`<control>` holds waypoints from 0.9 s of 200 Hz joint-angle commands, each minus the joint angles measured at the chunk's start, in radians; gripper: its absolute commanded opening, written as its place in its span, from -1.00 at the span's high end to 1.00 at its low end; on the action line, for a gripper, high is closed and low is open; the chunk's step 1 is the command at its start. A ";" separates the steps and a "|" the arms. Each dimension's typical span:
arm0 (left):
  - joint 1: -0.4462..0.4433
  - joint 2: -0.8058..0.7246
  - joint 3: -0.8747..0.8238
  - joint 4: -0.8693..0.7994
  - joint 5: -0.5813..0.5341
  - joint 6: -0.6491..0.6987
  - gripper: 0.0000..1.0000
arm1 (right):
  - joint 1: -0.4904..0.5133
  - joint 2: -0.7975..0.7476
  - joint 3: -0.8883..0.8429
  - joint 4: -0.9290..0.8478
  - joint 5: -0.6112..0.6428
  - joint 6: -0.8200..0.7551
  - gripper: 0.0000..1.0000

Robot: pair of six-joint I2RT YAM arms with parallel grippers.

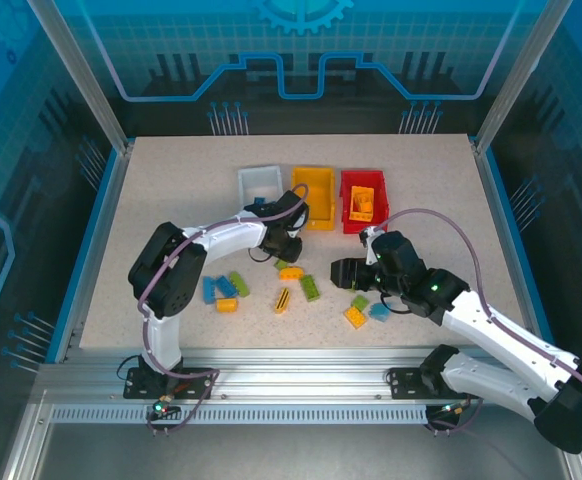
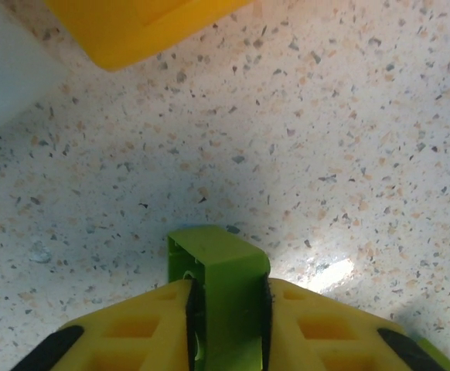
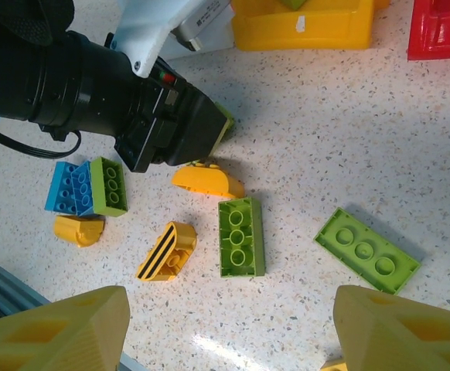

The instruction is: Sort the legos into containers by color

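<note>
Top view: white bin [image 1: 259, 183], yellow bin [image 1: 314, 195] and red bin [image 1: 363, 200] in row at far middle of surface [image 1: 171, 180]. Orange piece [image 1: 363, 204] inside red bin. Loose legos [image 1: 311, 288] scattered nearer arms. Left gripper [image 1: 289, 248] just in front of yellow bin; right gripper [image 1: 346, 272] near, to its right.

Left wrist view: left gripper clamped on green lego [image 2: 221, 278], speckled surface close beneath. Yellow bin corner and white bin edge beyond.

Right wrist view: right gripper spread wide, nothing between fingers. Beyond it on surface: dark green brick [image 3: 240, 236], lime brick [image 3: 366, 250], striped yellow piece [image 3: 167, 251].
</note>
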 commanded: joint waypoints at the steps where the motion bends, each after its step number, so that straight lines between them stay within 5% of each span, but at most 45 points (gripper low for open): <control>1: -0.007 0.025 0.011 -0.005 -0.022 0.000 0.50 | 0.011 -0.001 0.025 0.010 0.000 0.008 -0.43; 108: -0.011 -0.060 0.021 0.008 -0.018 -0.024 0.83 | 0.009 -0.003 0.014 -0.003 0.012 0.008 -0.42; 180: 0.003 -0.028 0.293 -0.073 0.026 -0.065 0.81 | -0.025 0.016 0.072 -0.021 0.030 -0.018 -0.42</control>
